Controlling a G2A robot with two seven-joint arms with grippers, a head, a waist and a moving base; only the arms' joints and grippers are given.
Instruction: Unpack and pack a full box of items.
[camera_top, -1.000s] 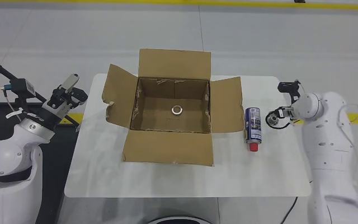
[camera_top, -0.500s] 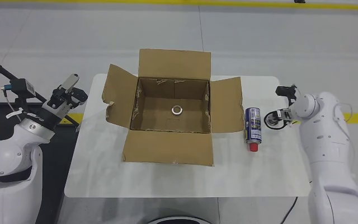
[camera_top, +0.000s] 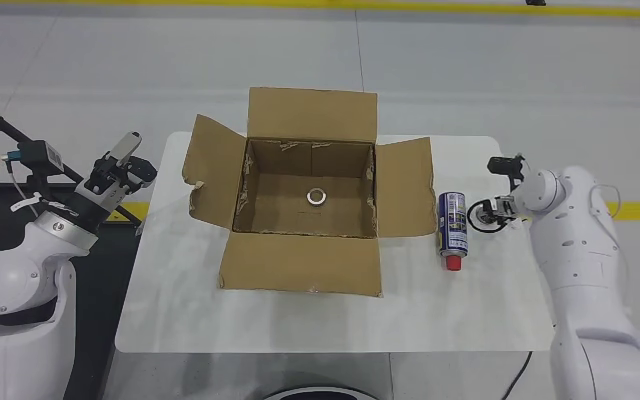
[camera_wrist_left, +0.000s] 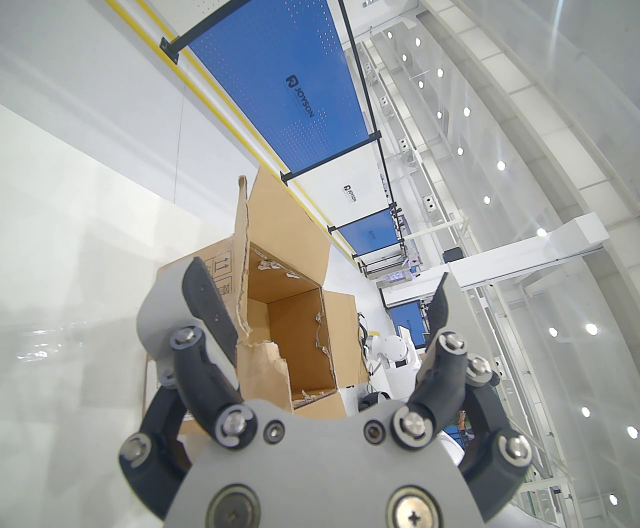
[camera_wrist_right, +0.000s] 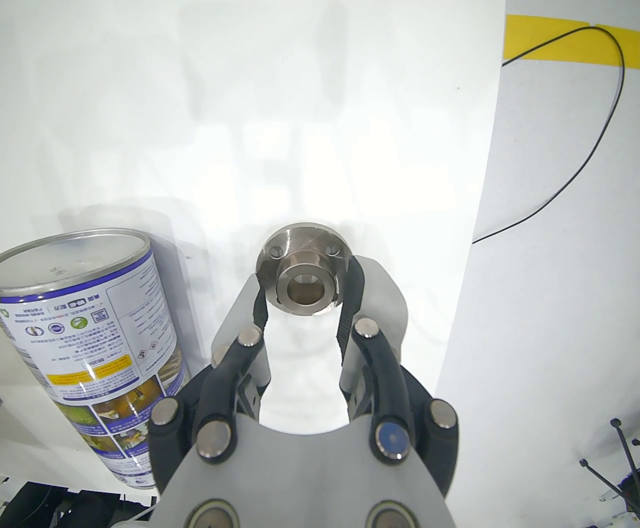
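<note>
Looking down from above, a white table carries an open cardboard box at its middle, with all four flaps spread outward. A small metal ring lies on the box floor. Just beside the box's right flap, a blue can lies on its side with its red cap toward the near edge. The right gripper sits low over the table, just right of the can. The left gripper hangs off the table's left edge, well apart from the box.

From the left wrist, the left gripper has its fingers spread wide with nothing between them. Beyond them stands the box, one flap torn.

From the right wrist, the right gripper is closing around a round metal hub, with a pad on each side of its collar. The hub is above bare table, and I cannot tell whether it touches. The can lies near the gripper, apart from it. A black cable trails over the floor past the table edge.
</note>
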